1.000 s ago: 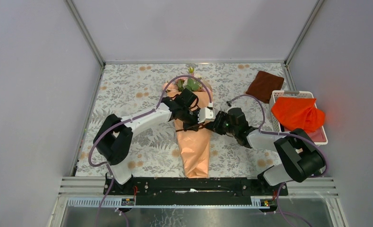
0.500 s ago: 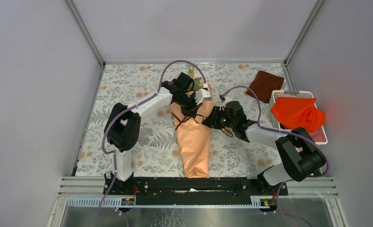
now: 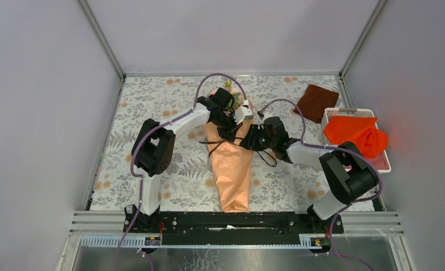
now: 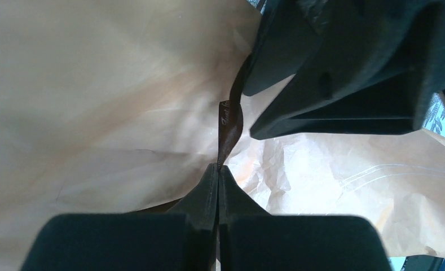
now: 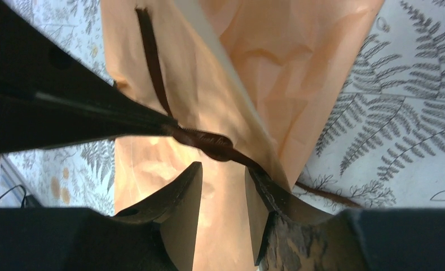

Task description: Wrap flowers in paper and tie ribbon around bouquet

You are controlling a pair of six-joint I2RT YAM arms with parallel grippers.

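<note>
Peach-orange paper (image 3: 234,186) is being seen rolled into a long cone around the flowers (image 3: 234,99). The bouquet (image 3: 230,161) is lying mid-surface (image 3: 152,101), blooms at the far end and point toward the arms' bases. The thin brown ribbon (image 4: 229,127) is being pinched by the left fingers (image 4: 204,195), which are clenched on it just above the paper. From there it is being led across the cone's waist to a twist just beyond the tips of the right fingers (image 5: 177,197) — these are being held apart, with nothing between them. The ribbon is thus being run crosswise to the bouquet's long axis. The right arm is being judged the nearer to the loose tail lying on the surface on its own side of the cone. Open room is being left on both sides of the cone's lower half — the white basket (image 3: 349,110) and its orange cloth (image 3: 352,135) are being kept well apart, by the right edge.
</note>
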